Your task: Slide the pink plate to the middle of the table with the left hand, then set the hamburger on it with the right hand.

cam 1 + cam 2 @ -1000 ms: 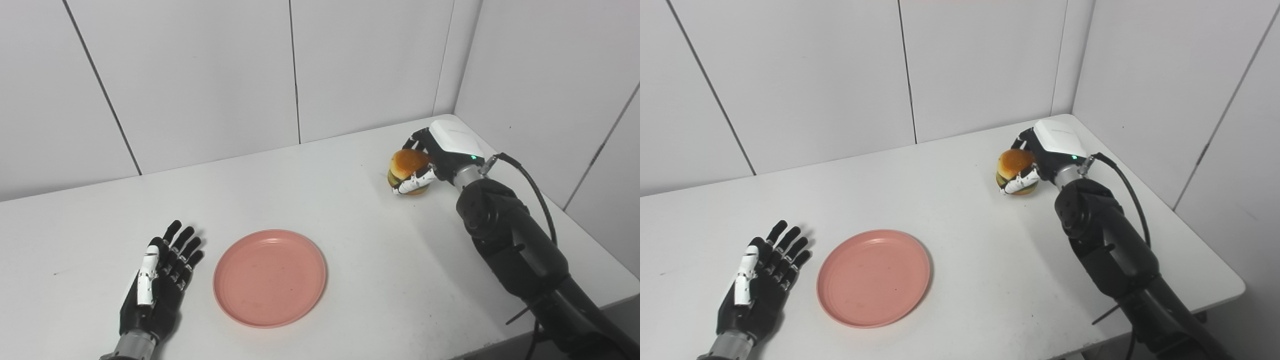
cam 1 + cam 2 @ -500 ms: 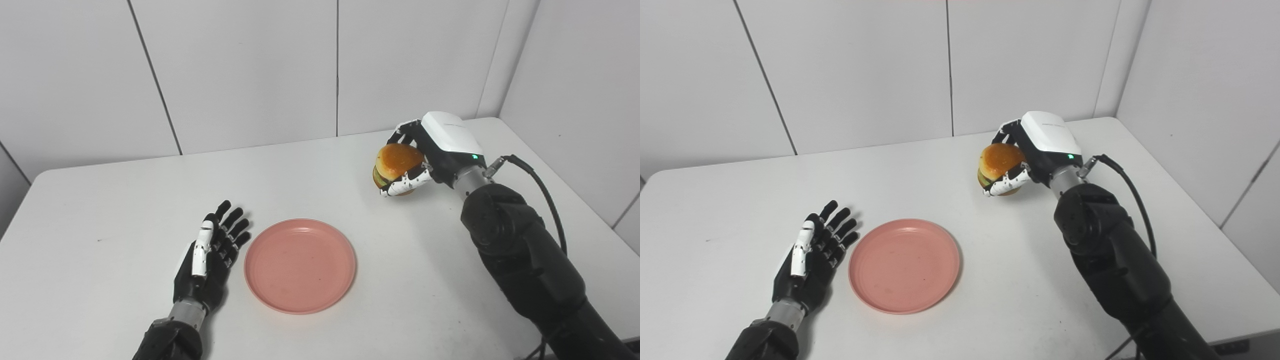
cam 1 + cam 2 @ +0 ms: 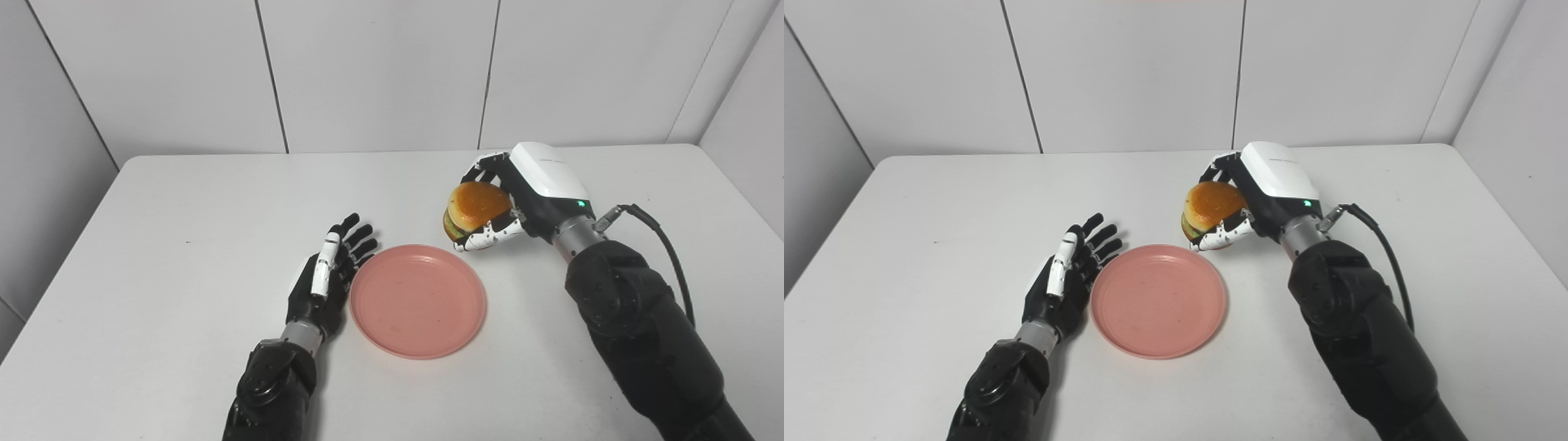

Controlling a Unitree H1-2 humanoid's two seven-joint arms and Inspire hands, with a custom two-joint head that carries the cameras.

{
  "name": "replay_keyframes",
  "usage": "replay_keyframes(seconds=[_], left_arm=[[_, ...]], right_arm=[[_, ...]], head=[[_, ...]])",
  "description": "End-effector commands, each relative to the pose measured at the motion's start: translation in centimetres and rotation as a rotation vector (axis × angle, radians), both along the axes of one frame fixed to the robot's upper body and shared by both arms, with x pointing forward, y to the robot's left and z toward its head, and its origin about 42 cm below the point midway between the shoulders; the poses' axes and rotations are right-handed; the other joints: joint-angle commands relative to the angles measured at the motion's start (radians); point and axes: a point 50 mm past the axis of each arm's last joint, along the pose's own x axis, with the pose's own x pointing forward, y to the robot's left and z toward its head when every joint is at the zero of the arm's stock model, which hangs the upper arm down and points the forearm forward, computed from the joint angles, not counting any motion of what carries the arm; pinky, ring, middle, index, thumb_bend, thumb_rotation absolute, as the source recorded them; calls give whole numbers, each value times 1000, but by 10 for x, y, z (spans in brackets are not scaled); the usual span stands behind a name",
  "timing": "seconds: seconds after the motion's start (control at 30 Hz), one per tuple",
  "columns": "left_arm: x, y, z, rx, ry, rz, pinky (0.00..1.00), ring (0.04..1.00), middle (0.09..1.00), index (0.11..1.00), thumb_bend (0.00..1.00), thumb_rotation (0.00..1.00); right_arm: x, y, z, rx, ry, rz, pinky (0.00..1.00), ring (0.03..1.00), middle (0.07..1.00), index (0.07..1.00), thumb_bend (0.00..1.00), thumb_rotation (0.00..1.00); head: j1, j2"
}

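Right hand (image 3: 527, 196): fingers wrapped around the hamburger (image 3: 476, 208), held just beyond the plate's far right rim.
Hamburger: in the grip, bun top facing up.
Plate (image 3: 418, 300): pink, bare, mid-table.
Left hand (image 3: 324, 278): fingers spread, holding nothing, just beside the plate's left rim.
Table (image 3: 184, 245): white.

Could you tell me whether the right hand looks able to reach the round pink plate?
Probably yes: the right hand, holding the hamburger, hovers beside the round pink plate with nothing between.
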Motion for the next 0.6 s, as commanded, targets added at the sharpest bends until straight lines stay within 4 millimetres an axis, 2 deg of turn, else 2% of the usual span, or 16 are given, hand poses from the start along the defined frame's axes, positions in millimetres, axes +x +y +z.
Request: replay_keyframes(seconds=[0.0,0.13,0.33,0.43,0.57], left_arm=[[4,-4,2,13,10,-15,885,888,895,903,368,1000],[5,-5,3,18,7,-21,902,896,907,917,369,1000],[5,-6,5,17,7,-21,911,900,914,920,372,1000],[5,-5,5,20,7,-22,914,901,915,921,377,1000],[5,-5,6,24,5,-19,908,902,914,917,380,1000]], right_arm=[[0,14,14,-2,-60,58,171,251,338,483,511,135],[-3,27,5,-5,-40,95,167,250,341,484,512,132],[-5,40,-7,-17,-23,141,223,302,375,481,511,132],[-7,46,-15,-25,7,143,220,295,376,483,510,135],[-11,51,-24,-30,27,153,182,256,332,481,511,134]], head=[[5,4],[11,9],[7,14],[4,20],[-3,25]])
